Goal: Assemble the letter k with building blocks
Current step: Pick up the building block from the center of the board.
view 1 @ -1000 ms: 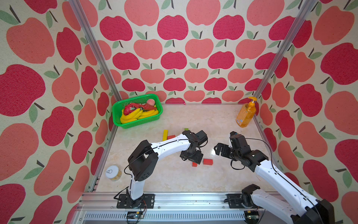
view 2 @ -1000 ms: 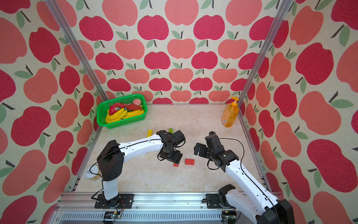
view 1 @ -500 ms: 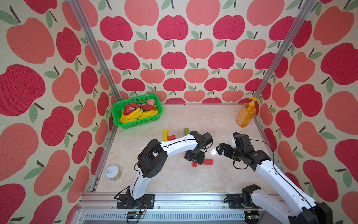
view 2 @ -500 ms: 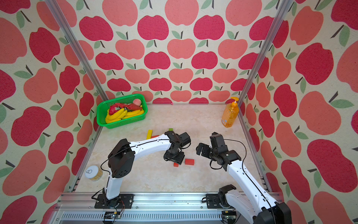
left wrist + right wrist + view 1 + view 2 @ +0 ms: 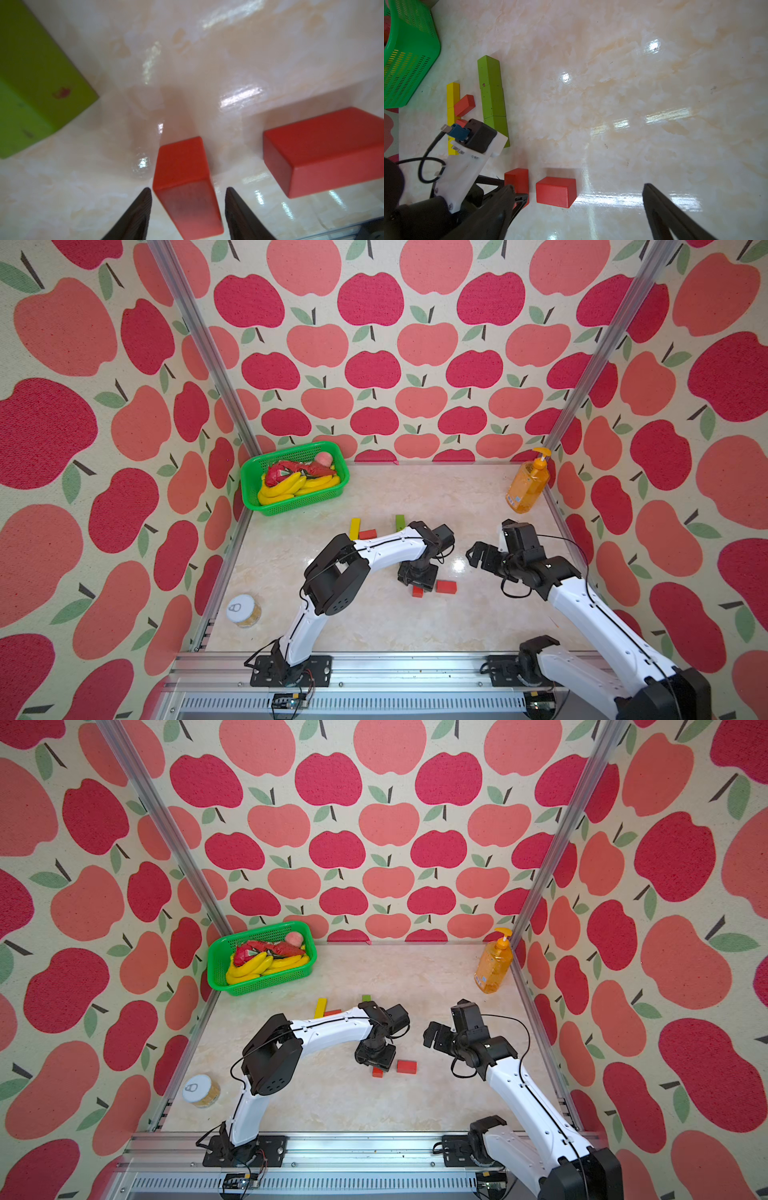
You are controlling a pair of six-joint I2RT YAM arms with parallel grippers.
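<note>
Left claw (image 5: 187, 189) half-spread astride a small matte red-orange rectangular brick (image 5: 182, 162), slim gaps showing; right claw (image 5: 578, 185) spread wide, empty. In both top views the brick is mostly hidden.

1. Far-left corner of surface (image 5: 374, 626): basket (image 5: 299, 504), bananas (image 5: 282, 490) in it.
2. Far-right corner: bottle (image 5: 525, 487). Near-left edge: can (image 5: 241, 608).
3. Mid-surface: left block (image 5: 417, 592), right block (image 5: 446, 586), side by side, apart.
4. Behind them: block row (image 5: 492, 97).
5. Astride left block: left hand (image 5: 188, 189).

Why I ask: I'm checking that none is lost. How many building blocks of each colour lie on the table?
Red blocks: 4
Green blocks: 3
Yellow blocks: 3 (one partly hidden)
Total: 10
</note>
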